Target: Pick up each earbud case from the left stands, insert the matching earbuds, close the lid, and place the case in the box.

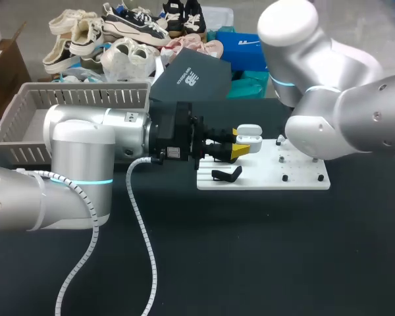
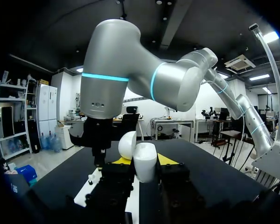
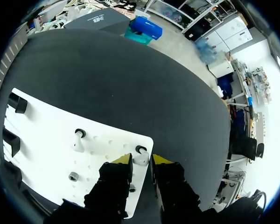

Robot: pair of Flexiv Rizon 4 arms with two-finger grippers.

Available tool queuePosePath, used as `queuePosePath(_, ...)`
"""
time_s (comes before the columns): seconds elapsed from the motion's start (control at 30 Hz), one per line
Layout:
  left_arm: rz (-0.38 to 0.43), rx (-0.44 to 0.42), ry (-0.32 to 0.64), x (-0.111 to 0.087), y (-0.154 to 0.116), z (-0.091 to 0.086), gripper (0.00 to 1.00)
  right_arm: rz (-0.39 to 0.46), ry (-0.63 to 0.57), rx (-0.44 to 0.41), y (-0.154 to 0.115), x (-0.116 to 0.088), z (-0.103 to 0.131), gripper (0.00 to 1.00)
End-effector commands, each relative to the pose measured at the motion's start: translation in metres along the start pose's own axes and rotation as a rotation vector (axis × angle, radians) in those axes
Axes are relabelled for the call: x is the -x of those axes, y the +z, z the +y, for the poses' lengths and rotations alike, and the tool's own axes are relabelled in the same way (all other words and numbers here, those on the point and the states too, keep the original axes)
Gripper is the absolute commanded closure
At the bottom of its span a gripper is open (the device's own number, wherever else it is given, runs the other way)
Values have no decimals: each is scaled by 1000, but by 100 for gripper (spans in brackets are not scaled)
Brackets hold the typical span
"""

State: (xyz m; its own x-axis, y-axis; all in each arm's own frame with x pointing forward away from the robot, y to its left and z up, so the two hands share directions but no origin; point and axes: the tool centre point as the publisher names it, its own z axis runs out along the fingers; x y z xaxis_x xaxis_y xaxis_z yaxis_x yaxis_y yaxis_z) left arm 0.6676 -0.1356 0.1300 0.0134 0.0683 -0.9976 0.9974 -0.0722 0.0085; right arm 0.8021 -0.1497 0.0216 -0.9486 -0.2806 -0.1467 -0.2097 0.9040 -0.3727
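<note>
My left gripper (image 1: 240, 148) is shut on a white earbud case (image 1: 249, 138), held above the white board (image 1: 303, 179) with its lid up. The left wrist view shows the case (image 2: 145, 162) upright between the fingers and its round lid (image 2: 127, 144) open. My right gripper (image 3: 141, 161) points down at the board's (image 3: 46, 140) corner, its yellow tips closing on a white earbud (image 3: 141, 158) in a black holder. A second earbud (image 3: 78, 141) stands further along the board. In the head view the right gripper is hidden behind its own arm.
Black case stands (image 1: 227, 174) sit on the board's left part. A grey basket (image 1: 26, 112) stands at the back left, behind my left arm. The left arm's white cable (image 1: 141, 224) trails over the dark table.
</note>
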Motion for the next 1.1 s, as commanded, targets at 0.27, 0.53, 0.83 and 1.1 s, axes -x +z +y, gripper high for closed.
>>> queuePosePath(0.27, 1, -4, 0, 0, 0, 2, 100, 9, 4, -6, 2, 0, 0, 100)
queuePosePath(0.53, 1, -4, 0, 0, 0, 2, 100, -27, 31, 7, -16, -3, -4, 100)
queuePosePath(0.83, 1, -4, 0, 0, 0, 2, 100, -95, 66, 15, -50, -15, -12, 100)
queuePosePath(1.1, 1, -4, 0, 0, 0, 2, 100, -206, 102, 27, -100, -33, -17, 100)
